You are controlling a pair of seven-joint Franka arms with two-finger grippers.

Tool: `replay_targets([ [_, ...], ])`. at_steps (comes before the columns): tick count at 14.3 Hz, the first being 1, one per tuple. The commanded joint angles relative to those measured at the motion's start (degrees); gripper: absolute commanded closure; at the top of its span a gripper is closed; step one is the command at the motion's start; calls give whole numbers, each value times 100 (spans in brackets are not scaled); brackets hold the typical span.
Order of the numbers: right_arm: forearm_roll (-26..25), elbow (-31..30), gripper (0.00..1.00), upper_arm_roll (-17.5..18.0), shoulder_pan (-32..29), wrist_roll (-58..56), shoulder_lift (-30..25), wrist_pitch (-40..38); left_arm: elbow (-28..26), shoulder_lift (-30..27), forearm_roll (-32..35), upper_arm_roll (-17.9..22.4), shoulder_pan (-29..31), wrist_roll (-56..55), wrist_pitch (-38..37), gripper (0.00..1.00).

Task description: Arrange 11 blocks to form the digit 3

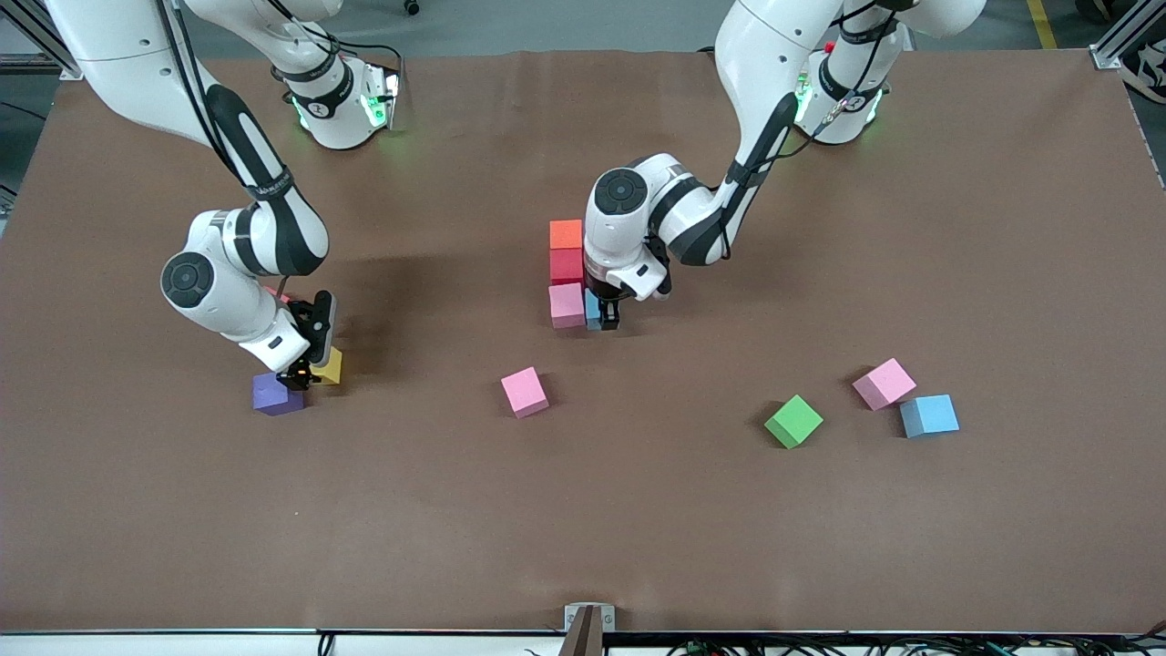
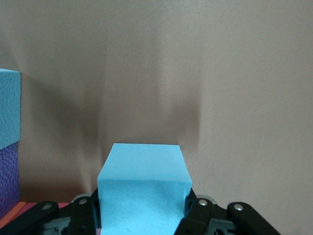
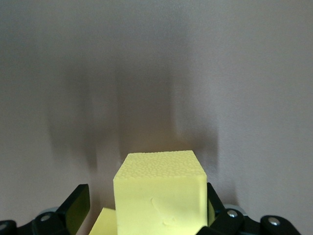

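Left tool (image 1: 605, 316) grips small matte blue cube (image 2: 143, 188) beside pink cube (image 1: 567, 305); right tool (image 1: 301, 374) spread wide around yellow cube (image 3: 160, 191).

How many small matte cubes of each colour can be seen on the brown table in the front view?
small matte pink cubes: 3
blue cubes: 2
orange cube: 1
red cubes: 2
green cube: 1
purple cube: 1
yellow cube: 1
Total: 11
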Motion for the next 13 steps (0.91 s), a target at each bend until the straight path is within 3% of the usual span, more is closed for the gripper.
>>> replay_targets([
  [1,183,-86,0,48,-61,-91,19,149,34,73,119,44,-79,-143,88,80],
  [3,183,-77,0,14,-70,-91,19,149,34,73,119,44,-79,-143,88,76],
  [4,183,-60,6,13,-70,-91,19,149,34,73,119,44,-79,-143,88,71],
  [6,192,-42,33,13,-70,-91,19,149,25,73,119,35,-70,-143,88,57],
  [8,192,-7,55,13,-70,-82,19,131,34,73,119,44,-61,-134,79,31],
  [9,201,28,62,13,-61,-73,19,123,34,56,119,44,-61,-125,88,0],
  [13,209,195,72,22,-44,234,-34,43,34,-23,119,35,-52,-116,9,0],
])
